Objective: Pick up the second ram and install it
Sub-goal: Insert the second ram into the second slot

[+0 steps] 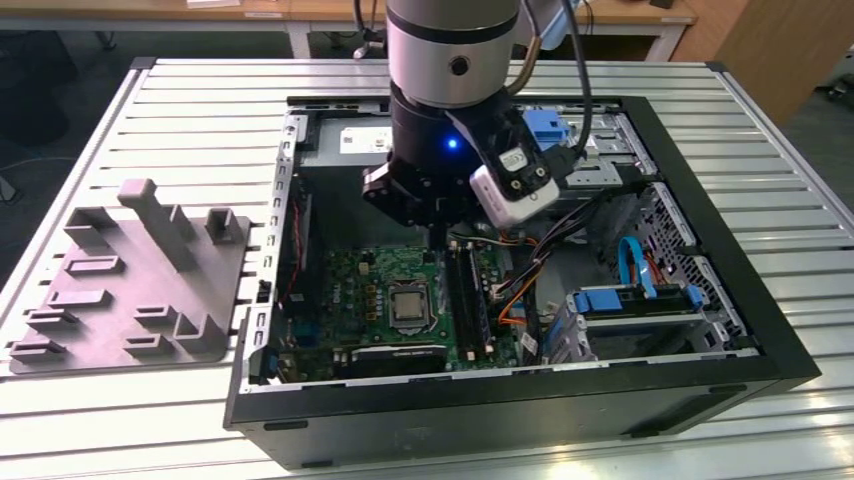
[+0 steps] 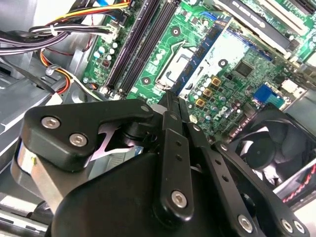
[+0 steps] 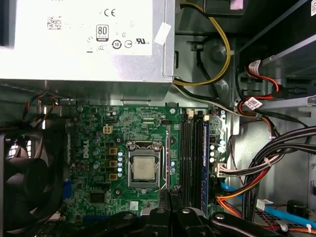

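The second ram [image 3: 192,158] is in the gripper's fingers, not yet seated in the long dark memory slots just beside the processor socket [image 3: 144,168]. The tool [image 3: 170,190] hangs above the motherboard [image 1: 360,275] near the socket, clenched on the second ram. Cable bundles [image 3: 276,148] crowd the slots' far side. The grey holder block [image 1: 134,270] sits on the worktop [image 1: 200,100] outside the case [image 1: 747,330].

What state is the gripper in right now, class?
Gripper: closed on the second ram, holding it above the motherboard.
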Robot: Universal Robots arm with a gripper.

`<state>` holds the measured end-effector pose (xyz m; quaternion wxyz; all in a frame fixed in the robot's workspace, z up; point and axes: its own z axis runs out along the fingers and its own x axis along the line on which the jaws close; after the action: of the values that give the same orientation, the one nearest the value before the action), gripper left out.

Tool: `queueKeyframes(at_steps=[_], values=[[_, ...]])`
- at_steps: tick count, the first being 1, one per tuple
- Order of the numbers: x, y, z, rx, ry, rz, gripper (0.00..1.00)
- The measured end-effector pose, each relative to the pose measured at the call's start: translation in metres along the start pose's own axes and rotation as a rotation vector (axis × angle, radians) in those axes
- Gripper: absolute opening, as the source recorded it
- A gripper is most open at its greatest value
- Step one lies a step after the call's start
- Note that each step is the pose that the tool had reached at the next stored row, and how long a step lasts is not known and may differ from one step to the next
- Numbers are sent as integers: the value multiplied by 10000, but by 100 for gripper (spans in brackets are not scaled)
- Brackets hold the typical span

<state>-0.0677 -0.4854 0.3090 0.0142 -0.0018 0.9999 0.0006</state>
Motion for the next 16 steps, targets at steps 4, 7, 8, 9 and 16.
queueKeyframes(at_steps=[4,7,8,9,16], values=[[1,0,35,-4,-106,-145,12],[1,0,46,-3,-140,-237,12],[1,0,46,-3,-140,-237,12],[1,0,46,-4,-141,-237,12],[1,0,48,-6,-142,-237,12]])
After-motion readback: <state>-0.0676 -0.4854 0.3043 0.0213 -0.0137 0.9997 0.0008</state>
